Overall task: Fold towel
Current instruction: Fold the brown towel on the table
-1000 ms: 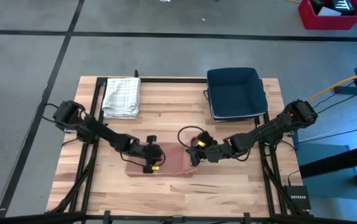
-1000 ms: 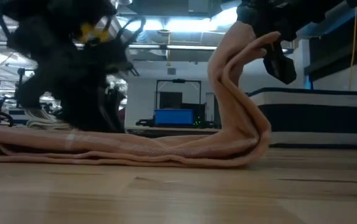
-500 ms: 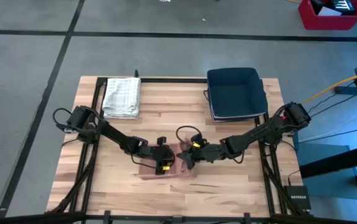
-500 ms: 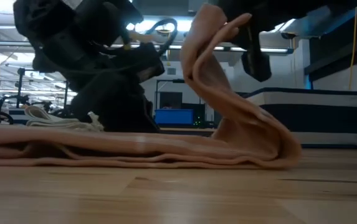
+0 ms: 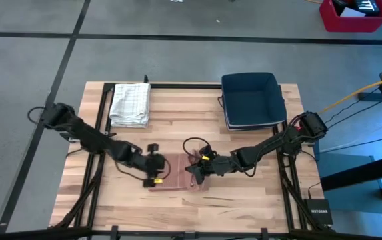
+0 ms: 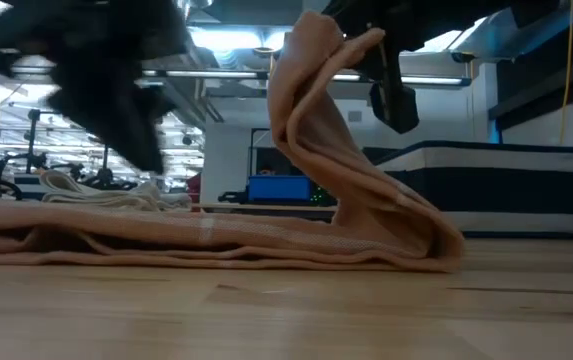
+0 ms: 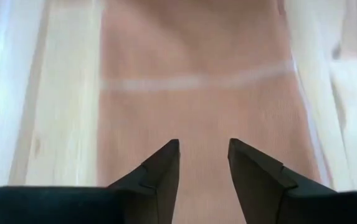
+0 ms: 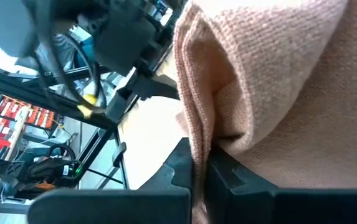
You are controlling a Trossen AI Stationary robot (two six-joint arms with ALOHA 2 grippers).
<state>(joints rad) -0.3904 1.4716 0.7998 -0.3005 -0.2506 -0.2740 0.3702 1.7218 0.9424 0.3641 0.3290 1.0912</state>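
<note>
A pinkish-brown towel (image 5: 176, 176) lies near the table's front middle. Its long left part rests flat on the wood (image 6: 196, 238). Its right end stands up in a tall loop (image 6: 311, 110) that leans toward the table's left, with the bend (image 6: 436, 245) on the table. My right gripper (image 5: 192, 171) (image 8: 200, 158) is shut on the top of that loop. My left gripper (image 5: 155, 177) (image 7: 203, 163) hangs open just above the flat left part, with nothing between its fingers; in the low view it is a dark blur (image 6: 116, 90). My right gripper pinches the towel's raised right end at its top edge (image 8: 194, 127) between its two fingers, with more than one layer in the pinch. The fingers come from the table's right, slanting a little downward. The held end is lifted clear and hangs slack down to the bend on the table.
A folded white checked towel (image 5: 131, 103) lies at the far left of the table. A dark blue bin (image 5: 252, 100) stands at the far right. Bare wood shows along the near edge (image 5: 177, 207).
My right gripper has carried the towel's right end toward the table's left, so the raised loop now leans over the flat part. My left gripper first went right along the towel, then drew back left and rose off it, staying open.
</note>
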